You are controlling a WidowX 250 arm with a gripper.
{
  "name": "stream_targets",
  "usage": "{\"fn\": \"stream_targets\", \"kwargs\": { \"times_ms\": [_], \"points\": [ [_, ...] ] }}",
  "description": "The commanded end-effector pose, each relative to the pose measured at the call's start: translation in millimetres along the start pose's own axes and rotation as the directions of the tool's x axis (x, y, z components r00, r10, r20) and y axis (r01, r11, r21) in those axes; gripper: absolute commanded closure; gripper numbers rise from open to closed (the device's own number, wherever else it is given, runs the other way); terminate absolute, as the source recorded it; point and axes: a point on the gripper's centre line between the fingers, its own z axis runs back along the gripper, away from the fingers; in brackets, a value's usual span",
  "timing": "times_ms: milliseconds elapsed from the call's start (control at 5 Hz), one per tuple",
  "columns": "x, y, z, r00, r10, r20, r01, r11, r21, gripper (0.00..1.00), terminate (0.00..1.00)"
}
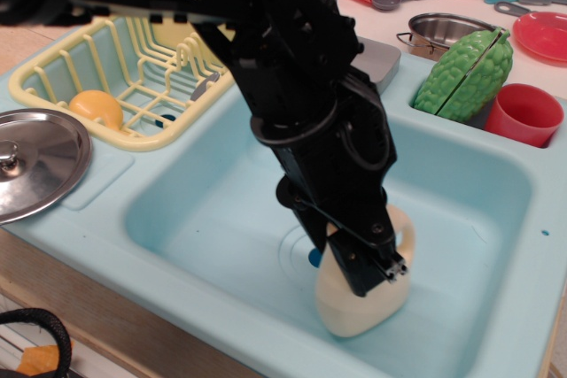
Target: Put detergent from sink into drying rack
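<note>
The cream detergent jug [359,307] stands in the light blue sink [204,210], right of the drain, leaning slightly. Its loop handle shows on the right and its neck is hidden behind the arm. My black gripper [372,267] is down low on the jug. One finger lies across the jug's front and the other is hidden behind it, so the frames do not show whether the jaws have closed. The pale yellow drying rack [53,64] sits at the back left of the sink.
A yellow-orange ball [96,108] lies in the rack. A metal lid [35,161] rests on the counter at left. A grey faucet base [381,57], a green bumpy toy [465,73], a red cup [523,114] and a metal pot [438,31] stand behind the sink.
</note>
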Motion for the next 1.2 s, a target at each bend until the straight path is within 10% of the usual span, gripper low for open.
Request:
{"fn": "stream_targets", "kwargs": {
  "times_ms": [0, 400, 1000],
  "points": [
    [25, 14, 65, 0.998, -0.009, 0.066, -0.004, 0.981, 0.194, 1.00, 0.00],
    [15, 83, 114, 0.988, 0.027, 0.152, -0.086, 0.913, 0.400, 1.00, 0.00],
    [-18, 176, 125, 0.971, 0.133, 0.198, -0.195, 0.920, 0.341, 1.00, 0.00]
  ]
}}
